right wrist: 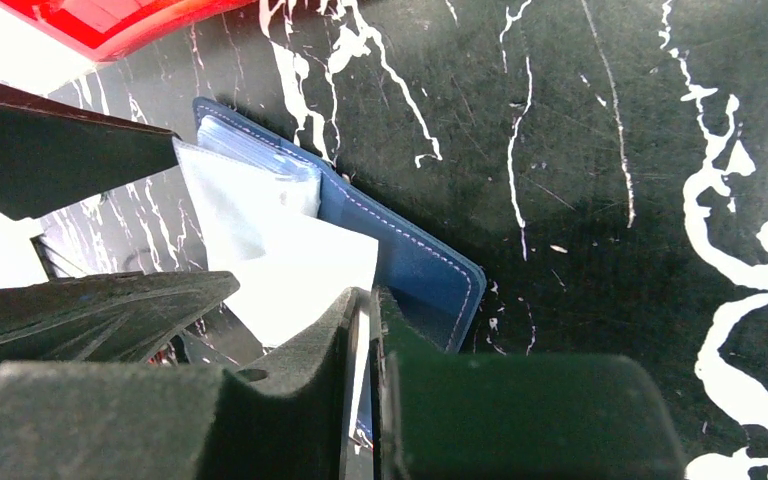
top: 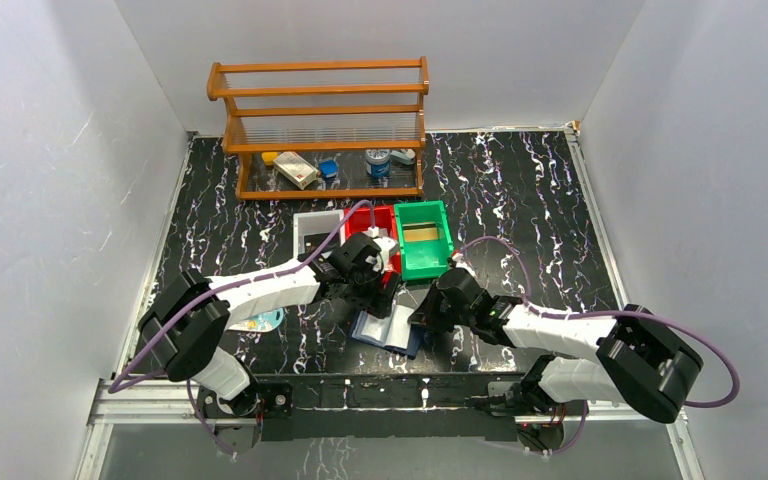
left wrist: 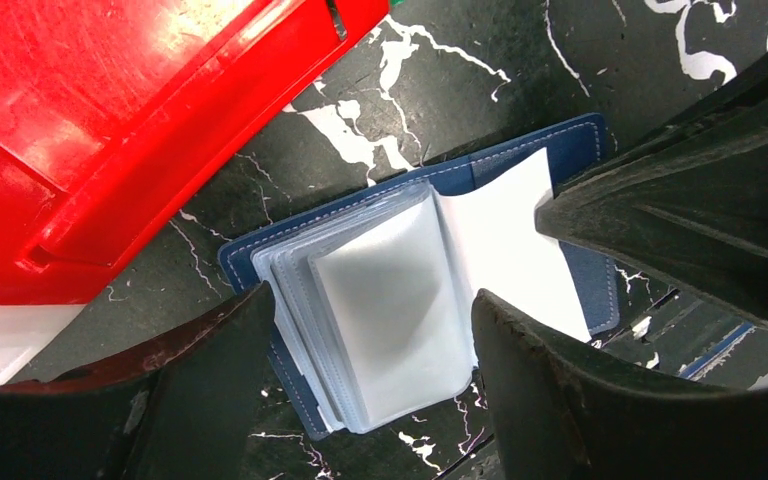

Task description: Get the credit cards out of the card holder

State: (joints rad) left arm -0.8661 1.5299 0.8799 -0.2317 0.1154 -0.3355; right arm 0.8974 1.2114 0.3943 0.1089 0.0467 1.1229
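Left gripper: spread wide, hovering over card holder, lower centre, lying open on table.
Right gripper: pressed together, pinching its white leaf.
Wooden rack: upper centre, small containers on bottom shelf.
Green bin: mid-frame, tan pad inside.
Red bin: left of green, contents mostly hidden.
Grey bin: leftmost, dark item inside.

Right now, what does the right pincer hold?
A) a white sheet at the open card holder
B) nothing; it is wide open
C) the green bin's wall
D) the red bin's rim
A: in the right wrist view the right pincer nips the edge of the white sheet lying on the open card holder.
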